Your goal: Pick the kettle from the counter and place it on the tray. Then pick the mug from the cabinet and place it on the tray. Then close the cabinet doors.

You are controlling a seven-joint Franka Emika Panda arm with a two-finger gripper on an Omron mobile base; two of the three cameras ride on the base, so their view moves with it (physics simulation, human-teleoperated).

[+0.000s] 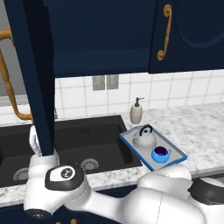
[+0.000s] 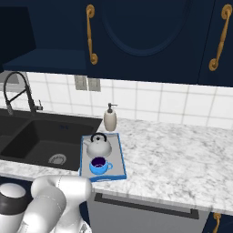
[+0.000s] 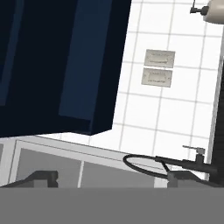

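White-and-grey speckled stone counter with a black double sink. On it lies the flat grey blue-rimmed tray, carrying the squat silver kettle and, just beside it, the round blue mug. A beige soap bottle stands behind. One navy cabinet door stands open. Gripper fingers are spread, holding nothing.

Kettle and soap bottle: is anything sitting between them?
Nothing but the tray's blue back rim and a bare strip of counter lies between the kettle and the soap bottle, seen in both base views.
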